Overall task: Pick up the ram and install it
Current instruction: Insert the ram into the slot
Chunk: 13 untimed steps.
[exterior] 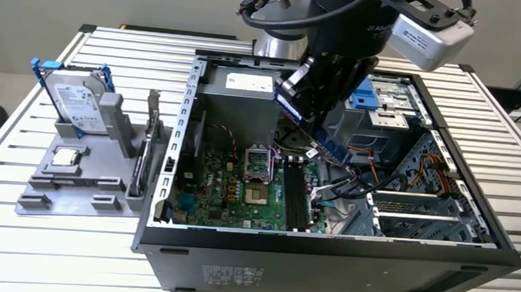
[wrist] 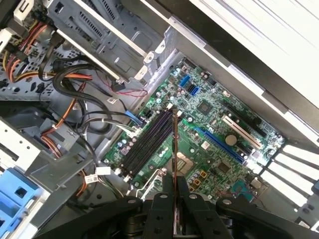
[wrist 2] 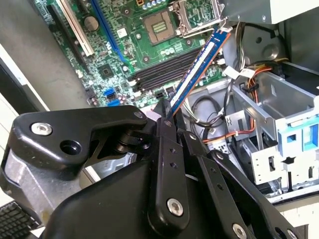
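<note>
Black matte fingers of the gripper (wrist 2: pixel 168 115) pinch the middle of the ram (wrist 2: pixel 199 64), a thin, flat blue stick that hangs tilted over the long black slots (wrist: pixel 149 139) and is not seated. Beyond lies the green board (wrist: pixel 212 125), bumpy with small parts, inside the grey steel case (exterior: pixel 326 265). The risk, I judge, is that the stick, held by its middle, could meet a slot askew and jam or flex.

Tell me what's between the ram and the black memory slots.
Nothing: in the first wrist view the ram, clamped in the gripper, hangs beside the slots with only bare motherboard between.
</note>
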### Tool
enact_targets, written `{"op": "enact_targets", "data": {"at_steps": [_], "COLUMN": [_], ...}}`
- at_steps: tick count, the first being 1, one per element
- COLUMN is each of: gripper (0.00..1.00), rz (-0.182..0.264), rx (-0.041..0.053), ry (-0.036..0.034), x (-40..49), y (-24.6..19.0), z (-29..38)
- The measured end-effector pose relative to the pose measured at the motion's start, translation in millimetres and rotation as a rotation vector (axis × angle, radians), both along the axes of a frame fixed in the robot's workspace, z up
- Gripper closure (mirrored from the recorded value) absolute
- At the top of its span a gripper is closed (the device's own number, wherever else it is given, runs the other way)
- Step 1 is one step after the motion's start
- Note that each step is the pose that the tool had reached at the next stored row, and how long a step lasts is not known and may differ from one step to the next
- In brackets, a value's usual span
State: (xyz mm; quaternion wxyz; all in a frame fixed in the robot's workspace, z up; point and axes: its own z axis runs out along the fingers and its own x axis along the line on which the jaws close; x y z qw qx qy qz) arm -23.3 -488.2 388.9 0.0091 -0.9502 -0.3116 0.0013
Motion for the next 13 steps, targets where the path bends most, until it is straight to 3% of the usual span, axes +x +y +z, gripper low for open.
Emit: {"op": "enact_targets", "data": {"at_steps": [13], "gripper": [1.00], "rz": [-0.071], "rx": [0.0000], "ry": [0.0000], "x": [0.0], "y": [0.0], "z": [0.0]}}
